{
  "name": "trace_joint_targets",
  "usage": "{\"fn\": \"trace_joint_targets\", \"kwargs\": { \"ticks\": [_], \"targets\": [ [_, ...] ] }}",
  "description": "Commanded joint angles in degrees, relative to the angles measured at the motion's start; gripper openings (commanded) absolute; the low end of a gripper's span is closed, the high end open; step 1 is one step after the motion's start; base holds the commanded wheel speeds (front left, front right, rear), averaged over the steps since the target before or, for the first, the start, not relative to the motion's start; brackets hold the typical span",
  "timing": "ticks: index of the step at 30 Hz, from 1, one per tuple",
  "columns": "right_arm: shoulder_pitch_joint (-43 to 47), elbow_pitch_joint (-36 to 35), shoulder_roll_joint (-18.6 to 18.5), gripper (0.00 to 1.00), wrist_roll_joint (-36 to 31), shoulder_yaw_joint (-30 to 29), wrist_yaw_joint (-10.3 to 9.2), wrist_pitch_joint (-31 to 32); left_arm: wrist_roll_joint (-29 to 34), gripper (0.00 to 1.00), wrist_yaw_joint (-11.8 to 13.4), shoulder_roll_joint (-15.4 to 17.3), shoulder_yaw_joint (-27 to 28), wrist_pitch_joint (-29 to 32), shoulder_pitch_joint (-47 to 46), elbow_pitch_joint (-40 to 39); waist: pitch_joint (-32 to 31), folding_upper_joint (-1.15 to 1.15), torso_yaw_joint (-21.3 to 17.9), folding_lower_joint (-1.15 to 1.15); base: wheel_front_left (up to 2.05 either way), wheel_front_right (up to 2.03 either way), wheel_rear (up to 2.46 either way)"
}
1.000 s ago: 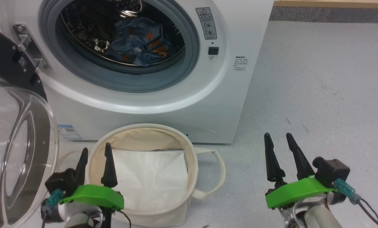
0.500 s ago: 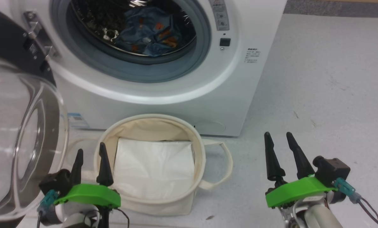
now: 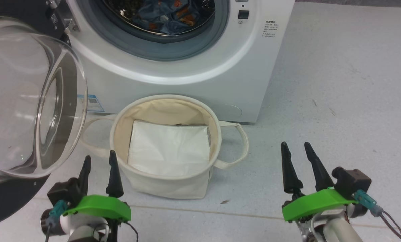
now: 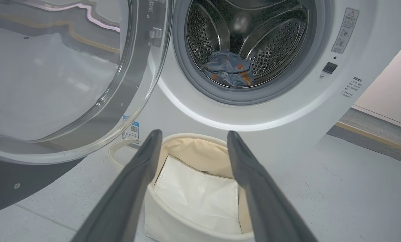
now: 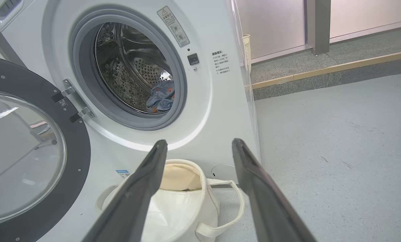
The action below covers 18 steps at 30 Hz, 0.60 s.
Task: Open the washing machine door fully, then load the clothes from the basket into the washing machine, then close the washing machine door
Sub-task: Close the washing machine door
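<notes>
One big round door (image 3: 32,101) with a clear glass bowl stands wide open at the far left, hanging on its hinge at the left side of the washing machine (image 3: 220,84). Below it, the left tool (image 3: 99,157) hovers above the floor (image 3: 338,101). Its two dark fingers are spread wide and hold nothing, and the fingertips are near the left wall of the basket (image 3: 167,188) but apart from it. The basket, a round cream tub, stands on the floor just in front of the machine's lower front edge, and a flat white sheet (image 3: 168,148) lies on its bottom. Above and behind the basket the round mouth of the machine is uncovered. The clothes (image 4: 229,69), blue fabric with orange spots, lie at the bottom of the metal drum (image 4: 274,37). At the far right, the right tool (image 3: 295,146) is wide and empty too, over bare floor, well apart from the basket's right handle (image 3: 242,141).
</notes>
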Motion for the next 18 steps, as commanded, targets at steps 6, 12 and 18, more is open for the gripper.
{"fn": "trace_joint_targets", "kwargs": {
  "ticks": [6,12,18],
  "targets": [
    [-1.6,-1.5,0.2,1.0,0.2,1.2,0.43,-0.7,0.8,1.0,-0.1,0.8,1.5,-0.3,-1.4,-2.2,0.3,0.0,0.3,0.0,-0.25,0.25,0.0],
    [-1.6,-1.7,0.2,1.0,0.4,1.3,0.43,-0.7,1.0,1.0,-0.1,0.8,1.4,-0.3,-1.3,-2.4,-0.2,0.0,0.8,0.0,0.0,0.0,0.0],
    [-1.4,-1.9,0.2,1.0,0.2,0.9,0.43,-0.7,1.0,1.0,0.2,0.8,1.6,-0.3,-1.1,-3.5,-0.4,0.0,3.3,0.0,0.0,0.0,0.0]
  ]
}}
